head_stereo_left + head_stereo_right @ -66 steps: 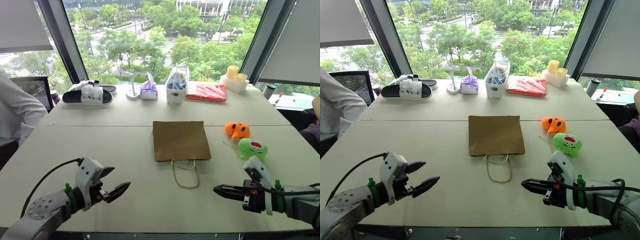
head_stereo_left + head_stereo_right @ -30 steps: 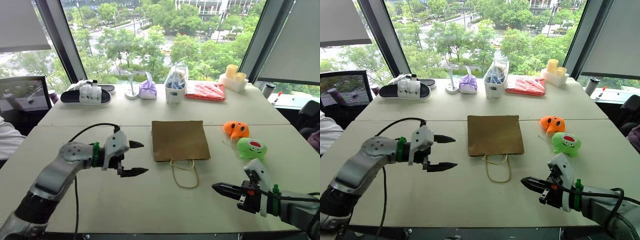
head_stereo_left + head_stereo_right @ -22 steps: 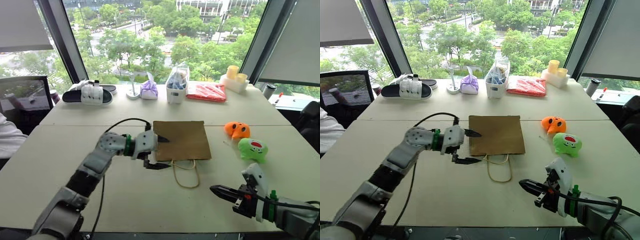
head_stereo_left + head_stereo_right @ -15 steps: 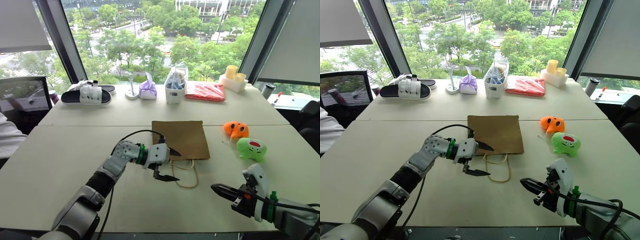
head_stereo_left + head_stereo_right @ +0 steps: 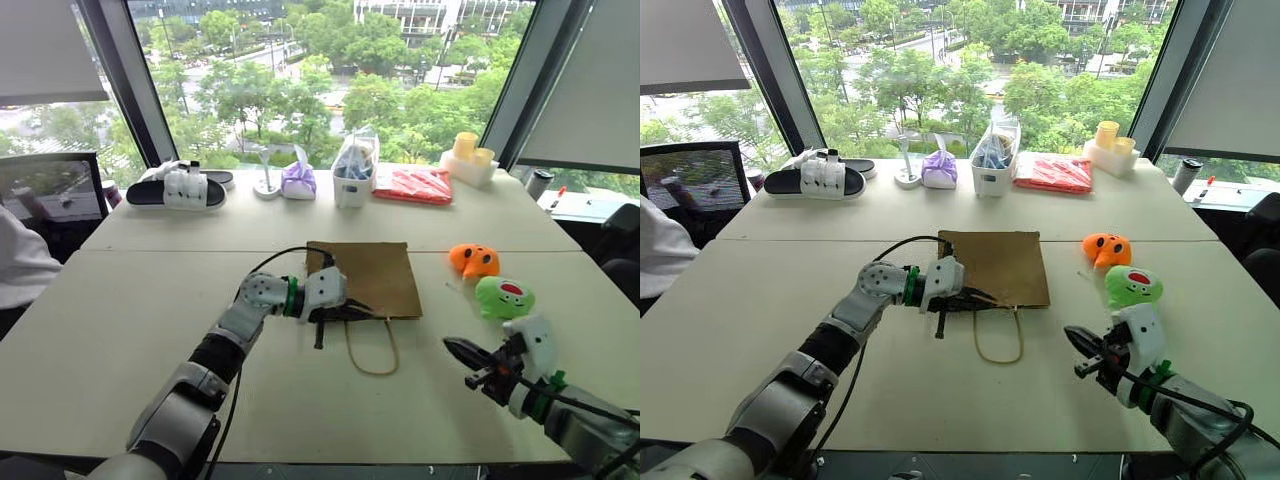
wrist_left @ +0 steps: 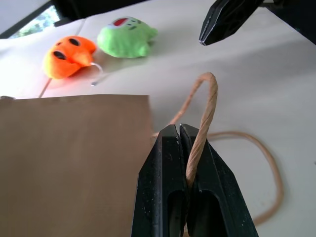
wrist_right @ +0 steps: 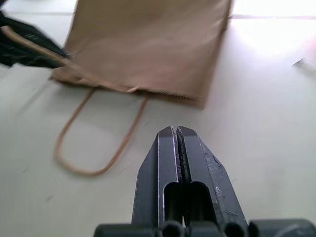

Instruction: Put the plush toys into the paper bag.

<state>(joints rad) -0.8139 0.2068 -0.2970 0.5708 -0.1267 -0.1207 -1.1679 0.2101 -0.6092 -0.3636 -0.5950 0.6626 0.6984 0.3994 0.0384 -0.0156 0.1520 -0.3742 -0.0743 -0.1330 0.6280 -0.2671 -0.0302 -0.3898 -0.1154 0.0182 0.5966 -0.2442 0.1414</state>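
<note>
Bag (image 5: 362, 279) of brown paper lies flat at the centre of the head views on the white table (image 5: 140, 300), its mouth edge toward the camera and one twine handle loop (image 5: 371, 348) trailing on the tabletop below it. Left gripper (image 5: 352, 311) sits at the lower left corner of the bag, fingers pressed together; in its wrist view a second twine handle (image 6: 202, 123) rises in an arch and runs down between the black fingers (image 6: 170, 168), so it appears pinched there, though the contact point itself is partly hidden. Right gripper (image 5: 462, 354) hangs above the table at the lower right of the head views, well apart from the bag; in its wrist view its fingers (image 7: 168, 163) stand together with nothing between them. Orange plush toy (image 5: 473, 259) rests right of the bag, and the green plush toy (image 5: 504, 297) lies just below it, near the right gripper. Both toys are outside the bag.
</note>
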